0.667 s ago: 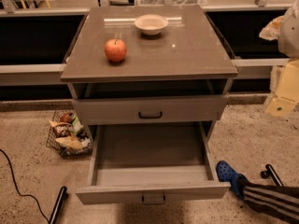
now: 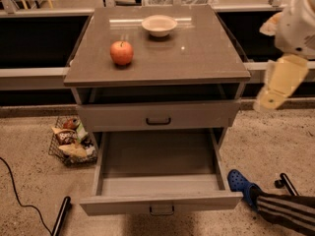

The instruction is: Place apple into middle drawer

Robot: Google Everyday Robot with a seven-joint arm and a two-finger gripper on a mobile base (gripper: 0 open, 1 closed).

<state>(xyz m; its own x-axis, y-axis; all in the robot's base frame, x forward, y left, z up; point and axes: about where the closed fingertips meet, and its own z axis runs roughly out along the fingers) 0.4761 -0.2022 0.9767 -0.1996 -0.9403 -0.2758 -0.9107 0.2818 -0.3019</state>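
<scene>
The apple [image 2: 121,52], red-orange with a short stem, sits on the left part of the cabinet top [image 2: 197,58]. The middle drawer [image 2: 157,159] is pulled wide open below the shut upper handled drawer [image 2: 157,116], and its inside holds nothing. Its small dark handle [image 2: 161,210] faces the front. My gripper [image 2: 275,87], a cream and white arm end, hangs at the right edge of the view beside the cabinet's right side. It is well away from the apple and holds nothing that I can see.
A shallow beige bowl [image 2: 159,25] stands at the back of the cabinet top. A wire basket of snacks [image 2: 70,141] lies on the floor at the left. A person's blue shoe [image 2: 240,182] and striped leg [image 2: 285,208] are at the lower right. A black cable [image 2: 15,191] runs at the lower left.
My arm has moved a little to the left, nearer the cabinet's right side. The apple, bowl and drawers have not moved.
</scene>
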